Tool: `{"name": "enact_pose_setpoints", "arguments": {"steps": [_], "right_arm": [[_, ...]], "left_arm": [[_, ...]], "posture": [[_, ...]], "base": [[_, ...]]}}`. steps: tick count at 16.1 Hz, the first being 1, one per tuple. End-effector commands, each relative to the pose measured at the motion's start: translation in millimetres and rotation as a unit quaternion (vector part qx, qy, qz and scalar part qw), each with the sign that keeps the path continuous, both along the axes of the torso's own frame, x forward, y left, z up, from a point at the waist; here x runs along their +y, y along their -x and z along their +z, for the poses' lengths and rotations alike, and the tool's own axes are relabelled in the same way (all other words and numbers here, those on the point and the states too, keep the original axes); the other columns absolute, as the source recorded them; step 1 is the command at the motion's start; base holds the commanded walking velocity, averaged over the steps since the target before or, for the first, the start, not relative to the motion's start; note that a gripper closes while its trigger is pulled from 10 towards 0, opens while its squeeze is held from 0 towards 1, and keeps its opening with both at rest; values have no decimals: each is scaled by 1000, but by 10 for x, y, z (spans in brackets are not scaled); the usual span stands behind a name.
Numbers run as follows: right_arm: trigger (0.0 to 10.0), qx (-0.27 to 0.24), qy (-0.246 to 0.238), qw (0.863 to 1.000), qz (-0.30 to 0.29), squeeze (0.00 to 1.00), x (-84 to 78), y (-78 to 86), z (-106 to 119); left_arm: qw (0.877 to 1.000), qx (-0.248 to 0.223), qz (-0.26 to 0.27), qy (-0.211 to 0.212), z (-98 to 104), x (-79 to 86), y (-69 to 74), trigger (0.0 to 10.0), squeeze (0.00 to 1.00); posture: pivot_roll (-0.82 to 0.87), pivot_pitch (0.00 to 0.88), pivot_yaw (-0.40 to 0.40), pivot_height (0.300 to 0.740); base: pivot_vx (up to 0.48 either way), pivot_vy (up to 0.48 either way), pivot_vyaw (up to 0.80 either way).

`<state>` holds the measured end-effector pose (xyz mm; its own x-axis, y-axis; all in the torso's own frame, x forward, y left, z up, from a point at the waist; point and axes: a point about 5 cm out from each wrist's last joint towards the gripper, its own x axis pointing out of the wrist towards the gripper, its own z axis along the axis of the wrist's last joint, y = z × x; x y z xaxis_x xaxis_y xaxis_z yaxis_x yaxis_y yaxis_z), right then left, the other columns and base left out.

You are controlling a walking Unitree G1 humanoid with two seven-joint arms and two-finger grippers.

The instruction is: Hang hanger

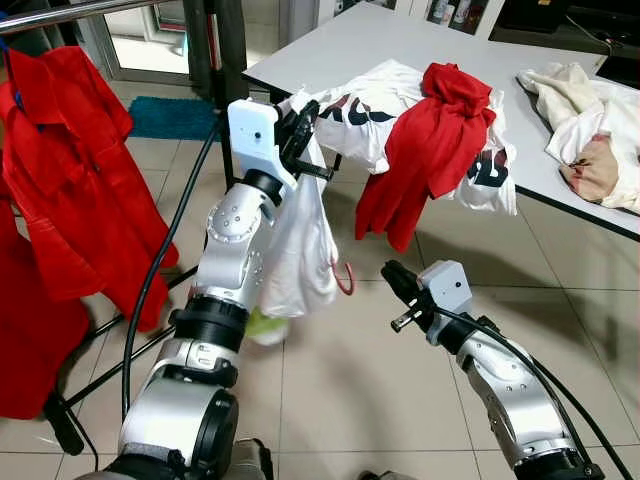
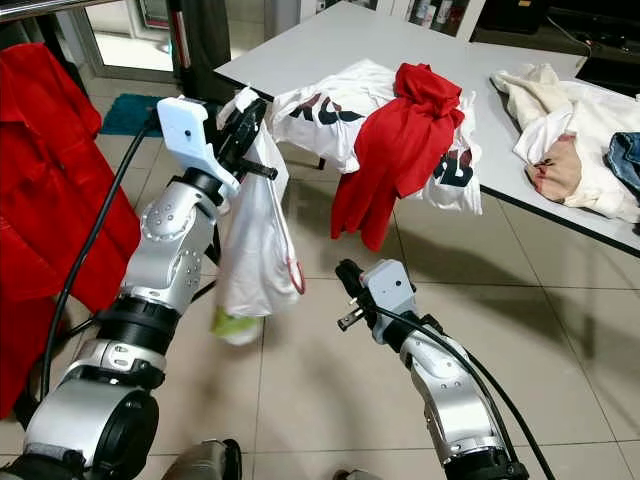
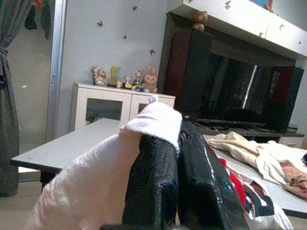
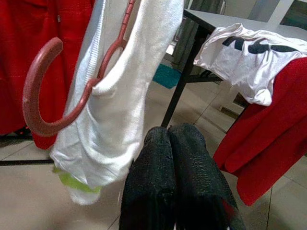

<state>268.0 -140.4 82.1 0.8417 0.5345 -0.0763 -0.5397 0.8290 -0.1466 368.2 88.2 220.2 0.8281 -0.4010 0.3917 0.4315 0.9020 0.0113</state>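
Your left gripper (image 1: 300,135) is raised in front of you, just beside the near corner of the white table (image 1: 330,45), its two black fingers (image 3: 158,182) pressed together on a fold of the white garment (image 1: 300,245). The garment hangs limp below the grip, and the red hanger (image 4: 53,91) is tangled in it upside down, with the hook dangling at the lower edge of the cloth. Your right gripper (image 1: 400,290) sits lower and to the right, near the garment but apart from it, its fingers closed against each other with nothing between them. The clothes rail (image 1: 70,12) runs across the upper left, with a red shirt (image 1: 75,170) already hanging below it. A red cloth (image 1: 430,140) and other garments lie heaped on the table. Expect the load to be light. The fabric is soft and will sag, swing and slide on the hanger, whereas the plastic hanger is stiff and smooth. Since the cloth gives no firm hold, the neck just below the hook is the best place to grip, as it keeps the hook's curve free to go over the rail. The hanger could slip out of the fabric if it swings.
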Motion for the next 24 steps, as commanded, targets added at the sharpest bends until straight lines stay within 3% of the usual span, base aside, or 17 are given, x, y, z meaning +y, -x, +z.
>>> {"name": "enact_pose_setpoints", "arguments": {"steps": [1,7,12,13,14,20,24], "right_arm": [[10000,-13,-2,1000,-7,0,-18,-9,50],[10000,-17,1,1000,5,0,56,-37,52],[10000,-49,-15,998,21,0,156,-78,215],[10000,-60,-20,998,17,894,145,-100,285],[10000,-66,-25,997,13,1000,130,-119,334],[10000,-63,-20,998,19,1000,93,-101,388],[10000,-25,-63,996,52,1000,79,-47,474]], "left_arm": [[1000,-21,-15,-7,90,-83,6,10000,0],[1000,-22,-17,0,85,-111,8,10000,0],[1000,-24,-19,2,100,-130,0,10000,0],[999,-25,-19,3,106,-132,-3,10000,0],[999,-25,-20,3,110,-133,-5,10000,0],[999,-27,-23,4,116,-151,-4,10000,0],[1000,-22,-18,-5,68,-142,-16,10000,0]], "posture": [[60,39,-45,740],[67,29,-44,740],[64,25,-45,740],[64,25,-45,740],[64,25,-45,740],[56,27,-40,740],[47,28,-33,740]], "base": [[0,0,0],[0,0,0],[0,0,0],[0,0,0],[0,0,0],[0,0,0],[0,0,0]]}}
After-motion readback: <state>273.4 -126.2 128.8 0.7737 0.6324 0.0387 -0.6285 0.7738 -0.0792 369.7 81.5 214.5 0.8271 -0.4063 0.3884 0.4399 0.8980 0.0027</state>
